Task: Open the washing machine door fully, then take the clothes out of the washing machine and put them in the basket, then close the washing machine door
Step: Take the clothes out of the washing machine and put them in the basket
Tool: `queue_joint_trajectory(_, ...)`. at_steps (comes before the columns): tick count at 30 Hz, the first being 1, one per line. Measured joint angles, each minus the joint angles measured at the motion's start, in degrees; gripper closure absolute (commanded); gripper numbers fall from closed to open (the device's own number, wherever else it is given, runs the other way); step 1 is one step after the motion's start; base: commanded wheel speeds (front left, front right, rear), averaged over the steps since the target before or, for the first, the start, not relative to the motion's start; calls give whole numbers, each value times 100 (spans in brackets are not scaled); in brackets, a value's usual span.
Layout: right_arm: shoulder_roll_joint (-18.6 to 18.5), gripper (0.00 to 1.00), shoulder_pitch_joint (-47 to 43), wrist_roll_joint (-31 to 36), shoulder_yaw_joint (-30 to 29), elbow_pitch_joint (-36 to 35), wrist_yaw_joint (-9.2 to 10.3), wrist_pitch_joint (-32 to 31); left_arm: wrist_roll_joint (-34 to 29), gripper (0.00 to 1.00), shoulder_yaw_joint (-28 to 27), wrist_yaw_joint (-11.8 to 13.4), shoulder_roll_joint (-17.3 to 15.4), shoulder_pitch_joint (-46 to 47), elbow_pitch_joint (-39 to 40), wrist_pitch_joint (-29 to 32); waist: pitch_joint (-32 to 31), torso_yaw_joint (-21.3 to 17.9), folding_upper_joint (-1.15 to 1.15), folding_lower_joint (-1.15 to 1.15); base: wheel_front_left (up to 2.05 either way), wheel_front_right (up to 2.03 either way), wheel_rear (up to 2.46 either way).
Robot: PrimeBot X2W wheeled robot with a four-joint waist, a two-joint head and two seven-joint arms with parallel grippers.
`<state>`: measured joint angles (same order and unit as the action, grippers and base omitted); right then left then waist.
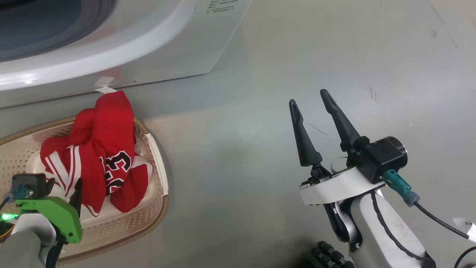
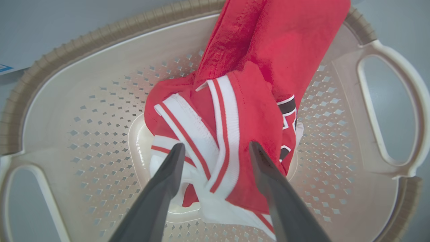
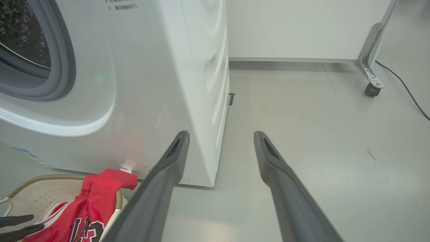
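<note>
Basket on the floor just in front of the washer. Clothes are in it: a bunched red jersey, with one fold standing up over the rim on the washer side and a small white tag at its top.

Left gripper: jaws spread wide, not pinching. The fingers straddle the white and red striped trim, and the cloth lies loose between and under them. It hangs over the basket's middle.

Right gripper: jaws wide apart with nothing between them, over bare floor well to the right of the basket.

Per view:
- Left wrist: basket interior, with diamond perforations, a raised centre panel under the jersey, a brown ribbed rim and both loop handles. The black lettering is half hidden in a fold.
- Head: black digits edged white on the jersey front, striped trim on the left side. Washer front and side panel at the top, the opening blurred.
- Right wrist: steel drum with water drops, grey gasket, washer's side wall. Behind it a white wall panel, a metal bracket on a caster and a dark cable. I can't see enough of the drum to tell whether anything is in it. The left gripper's dark fingertips show at the bottom left, by the jersey.
</note>
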<state>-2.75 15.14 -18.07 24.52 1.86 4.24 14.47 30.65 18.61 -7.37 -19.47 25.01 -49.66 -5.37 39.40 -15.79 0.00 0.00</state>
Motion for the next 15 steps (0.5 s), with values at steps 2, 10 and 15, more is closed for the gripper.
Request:
queue_joint_trajectory(2, 0, 0, 3, -1, -11, 30, 0, 0, 0, 0, 36, 0, 40, 2, -13, -111, -80, 21, 0, 0, 0, 0, 0)
queue_joint_trajectory(10, -2, 0, 12, -15, -78, 148, 1, 0, 3, 0, 277, 0, 209, 7, 113, -600, -469, 127, 0, 0, 0, 0, 0)
queue_joint_trajectory(15, -7, 0, -19, -2, -160, 181, 2, 1, 1, 0, 550, 0, 315, 163, 442, -746, -633, 269, 0, 0, 0, 0, 0)
